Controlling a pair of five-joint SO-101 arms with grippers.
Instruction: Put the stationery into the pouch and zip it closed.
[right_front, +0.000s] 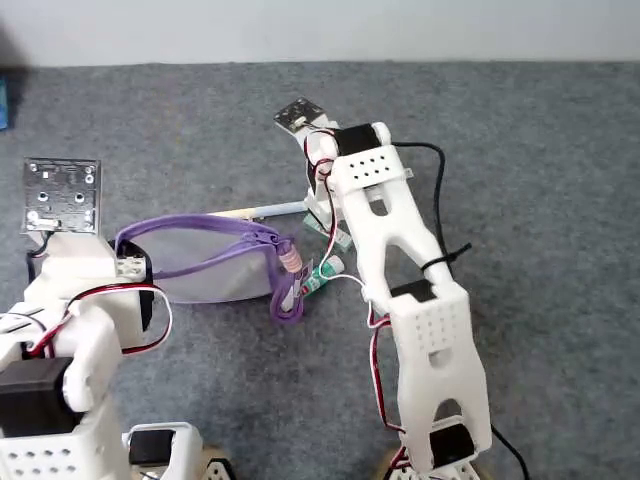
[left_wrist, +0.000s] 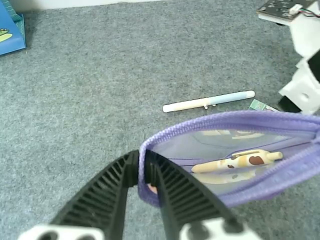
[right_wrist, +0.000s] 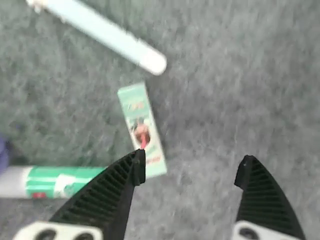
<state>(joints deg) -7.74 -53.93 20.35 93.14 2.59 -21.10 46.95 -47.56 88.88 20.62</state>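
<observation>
The purple pouch (right_front: 210, 262) lies open on the grey carpet, and a cow-patterned pen (left_wrist: 235, 162) rests inside it. My left gripper (left_wrist: 141, 171) is shut on the pouch's rim (left_wrist: 150, 150) at the end away from the zipper pull. A white and pale blue pen (left_wrist: 207, 101) lies on the carpet beyond the pouch. My right gripper (right_wrist: 192, 167) hangs open just above the carpet, with a small green packet (right_wrist: 141, 129) beside one fingertip (right_wrist: 137, 165). A green and white marker (right_wrist: 50, 181) lies close by, next to the pouch's zipper end (right_front: 288, 285).
A blue box (left_wrist: 10, 30) stands at the far left edge of the carpet. The right arm (right_front: 400, 250) stretches over the middle of the carpet. Open carpet lies to the right and at the back.
</observation>
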